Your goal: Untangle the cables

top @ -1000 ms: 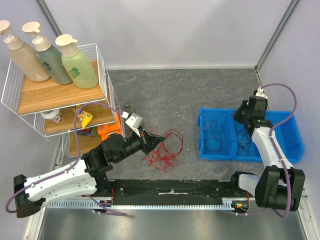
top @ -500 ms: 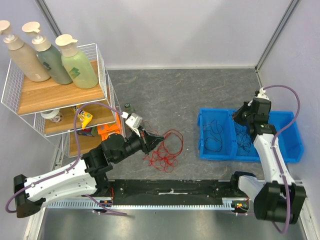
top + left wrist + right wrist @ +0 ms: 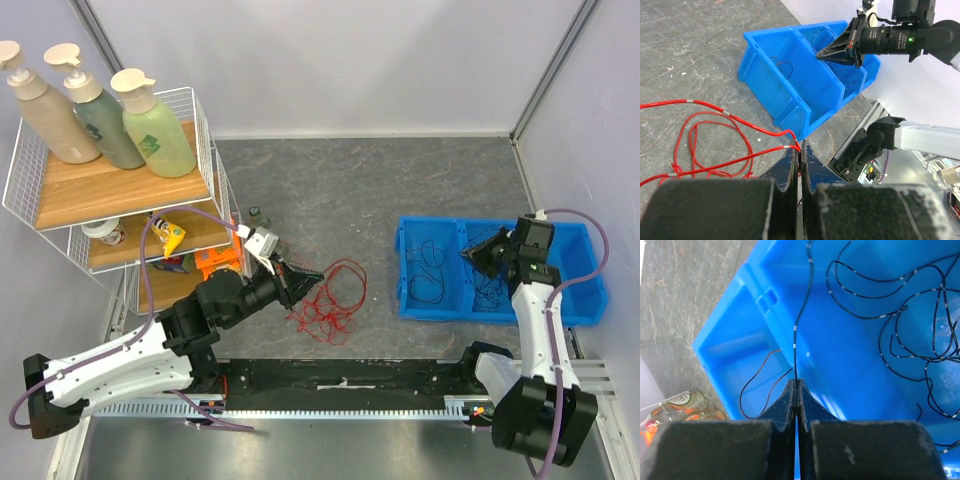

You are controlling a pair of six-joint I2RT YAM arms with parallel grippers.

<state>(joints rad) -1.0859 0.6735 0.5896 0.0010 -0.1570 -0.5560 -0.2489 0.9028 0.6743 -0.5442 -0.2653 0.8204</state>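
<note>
While left gripper (image 3: 800, 152) pinches red cable (image 3: 695, 102) at lower centre, right gripper (image 3: 796, 384) clamps black cable (image 3: 795, 330), strand running straight up-frame over bin (image 3: 730, 345).

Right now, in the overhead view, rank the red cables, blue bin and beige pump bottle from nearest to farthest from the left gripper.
1. red cables, pinched in the left gripper.
2. blue bin, to the right.
3. beige pump bottle, far left, top shelf.
</note>
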